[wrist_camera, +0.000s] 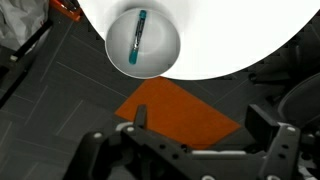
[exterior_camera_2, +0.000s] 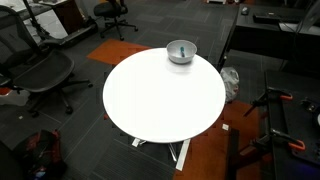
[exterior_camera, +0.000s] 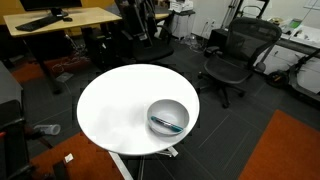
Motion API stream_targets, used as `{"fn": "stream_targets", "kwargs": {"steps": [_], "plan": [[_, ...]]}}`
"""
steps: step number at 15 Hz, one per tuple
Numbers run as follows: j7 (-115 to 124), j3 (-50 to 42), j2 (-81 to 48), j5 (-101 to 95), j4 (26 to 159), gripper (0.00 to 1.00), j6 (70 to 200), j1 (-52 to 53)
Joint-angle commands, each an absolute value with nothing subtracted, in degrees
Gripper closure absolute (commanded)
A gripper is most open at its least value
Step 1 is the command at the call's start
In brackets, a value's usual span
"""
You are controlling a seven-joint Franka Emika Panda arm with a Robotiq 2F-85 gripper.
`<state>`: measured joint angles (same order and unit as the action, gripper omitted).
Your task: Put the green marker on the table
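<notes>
The green marker lies inside a grey bowl near the edge of the round white table. In both exterior views the bowl stands at the table's rim, and the marker shows as a thin teal stick in it. My gripper shows in the wrist view and the first exterior view. It is off the table over the floor, well away from the bowl. Its fingers are wide apart and hold nothing. The gripper is out of view in the second exterior view.
An orange carpet patch lies on the dark floor beside the table. Black office chairs and wooden desks stand around. A black stand is close to the table.
</notes>
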<state>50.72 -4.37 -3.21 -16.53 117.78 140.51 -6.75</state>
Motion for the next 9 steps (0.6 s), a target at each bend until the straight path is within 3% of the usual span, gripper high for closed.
{"fn": "stream_targets", "kwargs": {"steps": [1,9], "plan": [[61.2,-6.6,-6.0,-17.7,115.7,0.00,137.7,-5.9],[65.7,-8.7,-11.5,-9.0,114.9,0.00,136.3,-6.4]]}}
